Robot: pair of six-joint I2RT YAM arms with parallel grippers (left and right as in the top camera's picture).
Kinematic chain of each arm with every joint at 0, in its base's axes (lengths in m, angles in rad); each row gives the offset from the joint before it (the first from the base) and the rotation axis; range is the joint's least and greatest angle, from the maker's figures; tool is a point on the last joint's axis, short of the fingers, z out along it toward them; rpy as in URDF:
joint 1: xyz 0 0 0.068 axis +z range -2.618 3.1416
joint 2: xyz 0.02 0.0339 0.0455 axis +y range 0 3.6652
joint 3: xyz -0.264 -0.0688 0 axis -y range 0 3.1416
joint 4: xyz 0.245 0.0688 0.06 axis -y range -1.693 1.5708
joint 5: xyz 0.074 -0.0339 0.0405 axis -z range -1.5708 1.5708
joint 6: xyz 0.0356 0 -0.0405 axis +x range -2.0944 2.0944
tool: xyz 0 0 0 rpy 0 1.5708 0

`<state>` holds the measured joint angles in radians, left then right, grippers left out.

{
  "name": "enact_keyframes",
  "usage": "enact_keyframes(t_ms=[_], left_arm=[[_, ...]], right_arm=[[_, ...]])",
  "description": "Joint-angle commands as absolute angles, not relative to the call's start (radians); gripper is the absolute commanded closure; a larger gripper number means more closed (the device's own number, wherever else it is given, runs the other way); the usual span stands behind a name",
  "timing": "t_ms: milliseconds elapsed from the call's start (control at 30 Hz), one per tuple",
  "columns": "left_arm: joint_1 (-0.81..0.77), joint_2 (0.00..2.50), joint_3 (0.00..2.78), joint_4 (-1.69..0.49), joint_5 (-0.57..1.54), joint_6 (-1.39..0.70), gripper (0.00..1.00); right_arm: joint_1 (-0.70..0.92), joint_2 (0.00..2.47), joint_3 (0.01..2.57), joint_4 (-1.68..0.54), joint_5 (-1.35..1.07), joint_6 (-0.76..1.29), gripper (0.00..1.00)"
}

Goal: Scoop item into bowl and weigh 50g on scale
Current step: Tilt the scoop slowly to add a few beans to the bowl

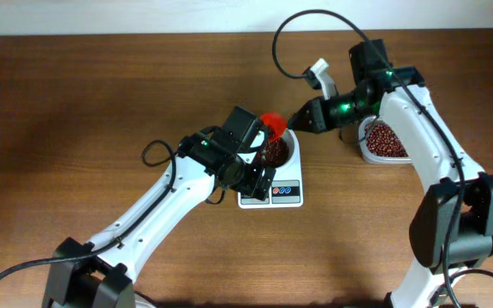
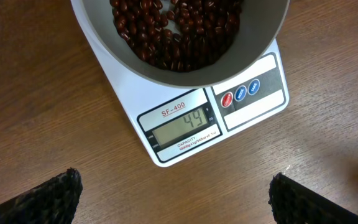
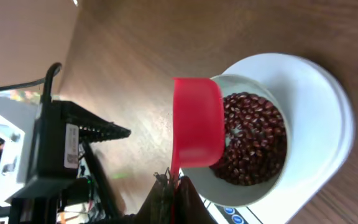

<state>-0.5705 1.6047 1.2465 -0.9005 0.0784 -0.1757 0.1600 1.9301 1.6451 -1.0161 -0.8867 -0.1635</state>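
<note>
The white rectangular scale (image 2: 253,107) reads 49, nearly 50. The right gripper (image 3: 173,194) clamps a red plastic scoop (image 3: 197,124) over the round white bowl (image 2: 188,78). The left gripper (image 2: 179,202) gapes.

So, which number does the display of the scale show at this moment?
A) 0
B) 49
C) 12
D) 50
B: in the left wrist view, the display of the scale reads 49, just below the bowl that holds the beans.

A clear plastic tub (image 1: 368,152) sits toward the brown worktop's (image 1: 101,103) far right corner. A red scoop (image 1: 272,125) hangs tilted mid-worktop.
</note>
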Motion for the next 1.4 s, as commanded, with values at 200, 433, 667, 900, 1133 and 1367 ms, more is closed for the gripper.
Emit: enact_keyframes(t_ms=[200,433,667,900,1133,1367], left_arm=[[-0.574,1.612,1.246,-0.902,0.079,-0.159,0.01],[-0.574,1.612,1.246,-0.902,0.079,-0.159,0.01],[-0.574,1.612,1.246,-0.902,0.079,-0.159,0.01],[-0.574,1.612,1.246,-0.902,0.079,-0.159,0.01],[-0.574,1.612,1.246,-0.902,0.079,-0.159,0.01],[-0.574,1.612,1.246,-0.902,0.079,-0.159,0.01]], right_arm=[[0.178,1.884,1.738,-1.144,-0.714,-0.266,0.96],[0.231,1.85,1.757,-1.13,-0.507,-0.215,0.96],[0.342,1.82,1.768,-1.116,-0.342,-0.295,0.96],[0.34,1.817,1.768,-1.087,-0.356,-0.295,0.96],[0.34,1.811,1.768,-1.085,-0.335,-0.266,0.96],[0.345,1.808,1.768,-1.088,-0.369,-0.284,0.96]])
